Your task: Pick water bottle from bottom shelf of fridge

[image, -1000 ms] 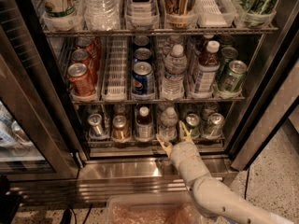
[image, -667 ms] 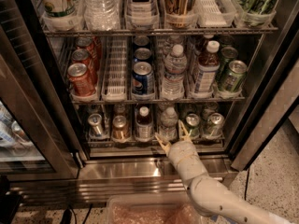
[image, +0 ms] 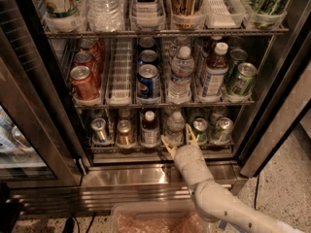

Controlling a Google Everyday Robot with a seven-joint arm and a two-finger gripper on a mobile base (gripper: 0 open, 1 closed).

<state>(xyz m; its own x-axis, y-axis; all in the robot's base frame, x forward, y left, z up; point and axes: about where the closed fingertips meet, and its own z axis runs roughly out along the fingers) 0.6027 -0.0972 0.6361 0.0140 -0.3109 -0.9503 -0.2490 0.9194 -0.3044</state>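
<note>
The fridge (image: 46, 130) stands open with wire racks of drinks. On the dim bottom shelf (image: 146, 148) a small clear water bottle (image: 175, 126) with a white cap stands in the middle-right lane. My gripper (image: 179, 140) is right in front of it at the shelf's front edge. Its two yellowish fingers are spread, one on each side of the bottle's base, not closed on it. The white arm (image: 218, 203) comes up from the lower right.
A dark-liquid white-capped bottle (image: 149, 128) stands left of the water bottle, and cans (image: 200, 130) stand to its right and far left. The middle rack holds Pepsi cans (image: 147, 81), a taller water bottle (image: 182, 72) and red cans. A steel grilled base (image: 126, 183) lies below.
</note>
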